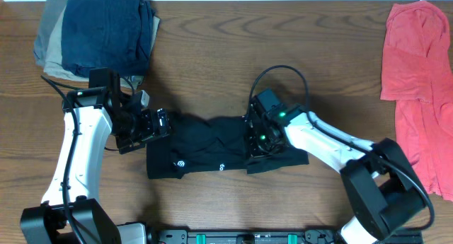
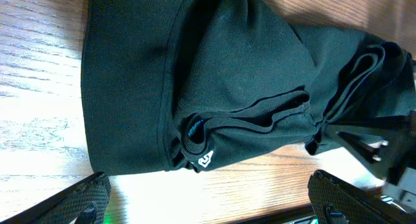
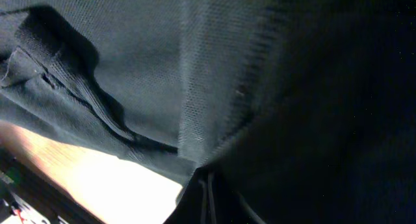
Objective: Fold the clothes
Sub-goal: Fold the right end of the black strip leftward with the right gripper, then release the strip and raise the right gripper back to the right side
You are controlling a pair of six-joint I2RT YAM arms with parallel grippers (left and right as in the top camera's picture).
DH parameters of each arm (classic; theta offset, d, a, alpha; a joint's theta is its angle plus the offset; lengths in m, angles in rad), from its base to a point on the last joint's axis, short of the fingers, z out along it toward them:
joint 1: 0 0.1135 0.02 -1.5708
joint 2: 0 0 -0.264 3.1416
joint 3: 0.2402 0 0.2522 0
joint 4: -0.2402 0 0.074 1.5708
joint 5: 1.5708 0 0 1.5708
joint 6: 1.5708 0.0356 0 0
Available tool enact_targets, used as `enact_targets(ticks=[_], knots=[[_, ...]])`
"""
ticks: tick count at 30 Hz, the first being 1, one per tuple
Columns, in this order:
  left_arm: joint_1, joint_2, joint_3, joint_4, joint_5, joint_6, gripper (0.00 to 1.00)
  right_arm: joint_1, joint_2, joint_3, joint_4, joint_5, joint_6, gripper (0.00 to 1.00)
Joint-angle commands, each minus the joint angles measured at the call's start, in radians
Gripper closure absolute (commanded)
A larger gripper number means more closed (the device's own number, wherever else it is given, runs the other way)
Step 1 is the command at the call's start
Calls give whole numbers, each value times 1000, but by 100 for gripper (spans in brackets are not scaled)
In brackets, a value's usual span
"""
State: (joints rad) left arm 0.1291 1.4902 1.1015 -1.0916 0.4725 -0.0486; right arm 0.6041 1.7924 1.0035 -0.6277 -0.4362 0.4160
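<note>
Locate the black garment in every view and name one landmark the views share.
Overhead: the black garment lies mid-frame on the table.
Left wrist: it fills the upper frame, with a white logo at its lower edge.
Right wrist: it fills nearly the whole frame.
Shared landmark: the right gripper pinching the bunched folds, seen at the right edge in left wrist and bottom centre in right wrist.

Brown wood-grain table (image 1: 212,53), lit brightly near the front edge. At the far left corner, a folded navy-blue cloth garment (image 1: 106,32), stacked on a folded khaki cloth garment (image 1: 47,42) showing at its left side and lower edge. Along the right edge, a limp red-pink fabric shirt (image 1: 417,81), spread loosely, running off the table's side.
</note>
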Motion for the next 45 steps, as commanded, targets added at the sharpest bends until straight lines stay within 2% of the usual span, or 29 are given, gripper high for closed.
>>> enact_targets(ticks=[1, 6, 10, 12, 14, 15, 18, 21, 28, 37, 45], knots=[[2, -7, 11, 0, 14, 0, 2, 3, 3, 11, 0, -35, 25, 99], [2, -7, -7, 4, 8, 0, 2, -56, -29, 136, -153, -11, -40, 98], [5, -7, -8, 25, -2, -1, 2, -140, -66, 286, -328, 64, -117, 83], [5, -7, -8, 49, -2, -14, 2, -202, -85, 363, -413, 167, -122, 66], [5, -7, -8, 62, -2, -32, 2, -263, -96, 418, -467, 263, -122, 37], [5, -7, -8, 66, -3, -32, 2, -300, -100, 442, -483, 311, -122, 1], [6, -5, -8, 82, -71, -35, 2, -410, -104, 473, -491, 407, -122, 1], [31, 0, -8, 107, -167, -61, 2, -520, -103, 472, -497, 422, -122, 1], [166, 26, -8, 164, -156, -98, 2, -697, -103, 472, -542, 417, -121, 1], [221, 146, -18, 154, 95, 101, 2, -730, -103, 472, -542, 418, -121, 1], [221, 294, -18, 164, 169, 169, 2, -728, -103, 472, -542, 418, -122, 1]])
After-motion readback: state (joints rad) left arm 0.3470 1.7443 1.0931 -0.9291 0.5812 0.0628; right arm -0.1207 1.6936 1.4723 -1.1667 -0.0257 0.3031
